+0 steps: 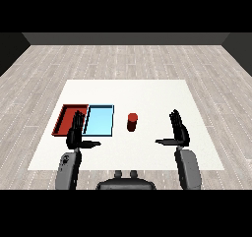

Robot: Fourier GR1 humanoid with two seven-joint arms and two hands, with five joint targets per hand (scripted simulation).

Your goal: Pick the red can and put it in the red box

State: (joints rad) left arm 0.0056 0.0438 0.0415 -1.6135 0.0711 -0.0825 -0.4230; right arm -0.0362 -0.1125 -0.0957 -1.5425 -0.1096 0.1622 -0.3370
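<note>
A small red can (132, 122) stands upright on the white table (147, 96), just right of the light blue tray (99, 120). The red tray (66, 118) lies at the left, side by side with the blue one. My right hand (178, 130) is open, fingers straight up and thumb pointing left, well to the right of the can and not touching it. My left hand (76, 133) is open too, fingers straight, thumb pointing right; it hangs over the near edge of the two trays and hides part of the red tray.
Both grey forearms come in from the lower corners. The white table ends in a near edge just behind my hands, and grey wooden floor surrounds it.
</note>
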